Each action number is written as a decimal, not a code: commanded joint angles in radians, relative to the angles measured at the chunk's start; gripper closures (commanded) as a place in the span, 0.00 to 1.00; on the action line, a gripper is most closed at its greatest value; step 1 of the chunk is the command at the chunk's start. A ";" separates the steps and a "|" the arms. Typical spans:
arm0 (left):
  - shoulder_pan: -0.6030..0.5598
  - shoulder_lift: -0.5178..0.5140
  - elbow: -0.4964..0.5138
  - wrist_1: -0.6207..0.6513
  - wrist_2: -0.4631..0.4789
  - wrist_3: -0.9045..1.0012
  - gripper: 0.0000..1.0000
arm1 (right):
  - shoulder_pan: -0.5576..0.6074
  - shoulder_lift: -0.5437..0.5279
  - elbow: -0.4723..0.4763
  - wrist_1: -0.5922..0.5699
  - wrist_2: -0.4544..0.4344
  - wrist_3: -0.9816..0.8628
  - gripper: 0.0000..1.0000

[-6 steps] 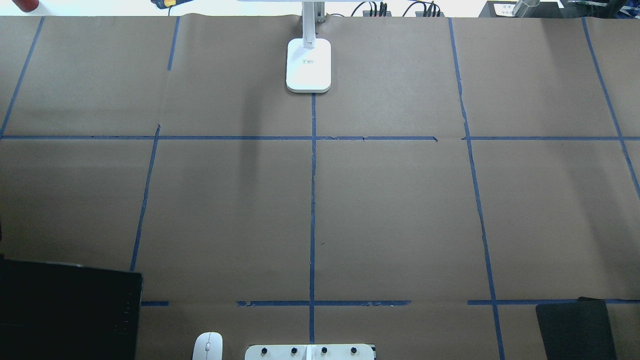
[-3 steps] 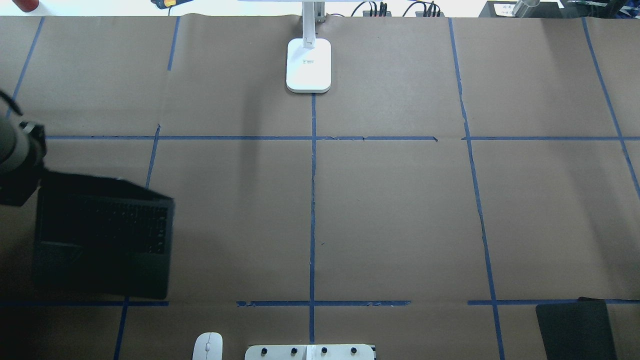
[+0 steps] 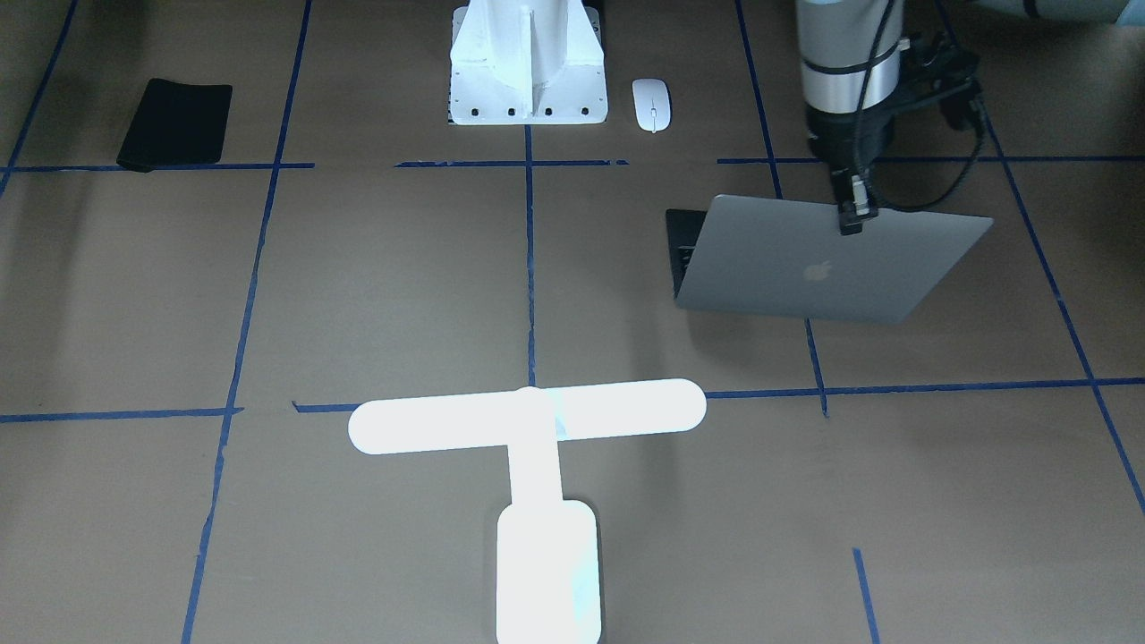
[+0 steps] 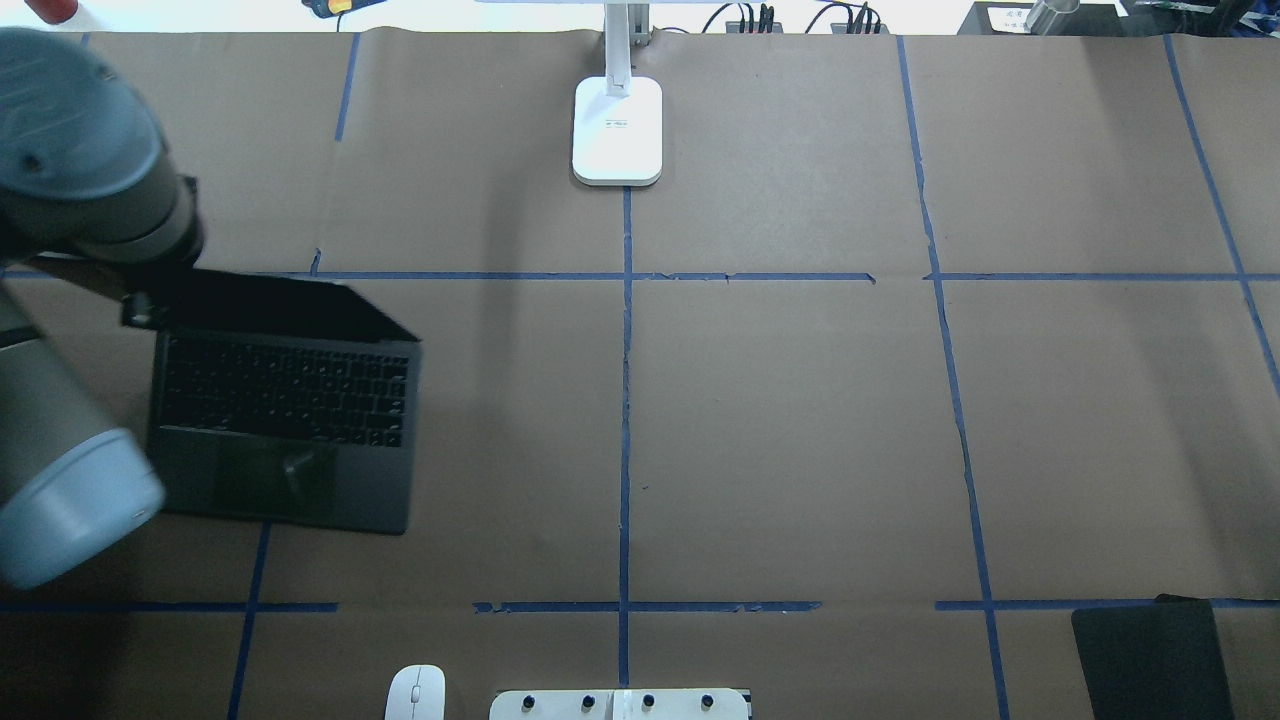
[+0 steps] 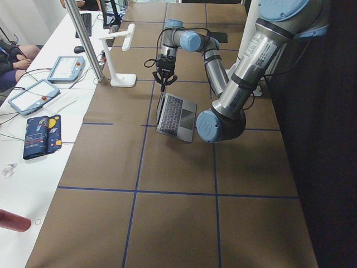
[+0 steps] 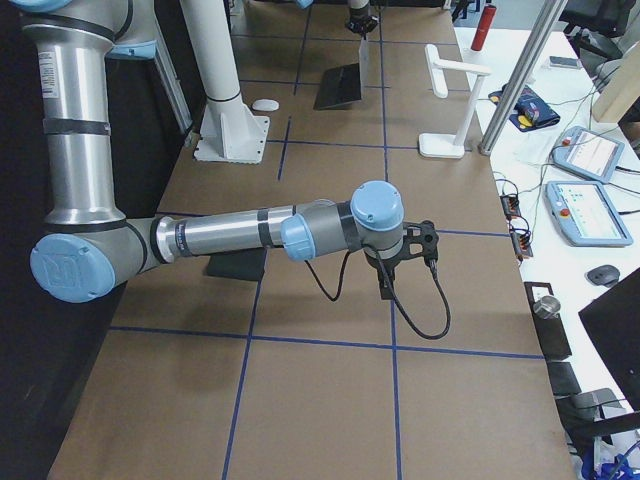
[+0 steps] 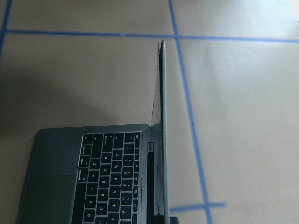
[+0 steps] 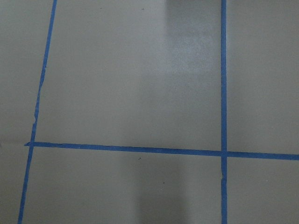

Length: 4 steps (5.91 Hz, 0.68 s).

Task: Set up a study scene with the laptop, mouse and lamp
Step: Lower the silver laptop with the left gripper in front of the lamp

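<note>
Two arms work at this table (image 4: 800, 420), which is covered with brown paper and divided by blue tape lines (image 4: 626, 400). We go from left to right in the overhead view.

On the far left the left arm comes in. In the front-facing view the left gripper (image 3: 850, 222) points down and pinches the top edge of the laptop's lid between its fingers. The laptop (image 4: 290, 400) is open, with the keyboard facing the robot and the lid standing steeply. It is on the robot's left side, in the middle row of the tape grid, across one of the lines. Its base hangs above the paper.

Next comes the mouse (image 4: 415, 692), flat at the near edge, just beside the white pedestal (image 4: 620, 705) but not touching it, and well apart from the laptop.

In the middle, at the far edge, stands the lamp (image 4: 617, 130), with its base at the end of the centre line. Its bar is white.

On the right, near the robot, lies a black mat (image 4: 1150, 660).

From the right side view we see the right gripper (image 6: 385, 285) pointing down over bare paper, well apart from every object. We cannot tell whether its fingers are spread or pressed together.
</note>
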 commanded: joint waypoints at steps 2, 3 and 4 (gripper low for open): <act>0.017 -0.338 0.341 -0.009 -0.035 -0.076 1.00 | 0.000 0.001 -0.001 -0.004 0.001 0.000 0.00; 0.057 -0.409 0.422 -0.022 -0.033 -0.116 1.00 | 0.000 0.001 -0.003 -0.004 0.000 0.000 0.00; 0.071 -0.486 0.555 -0.108 -0.033 -0.154 1.00 | 0.000 0.003 -0.018 -0.004 -0.002 -0.002 0.00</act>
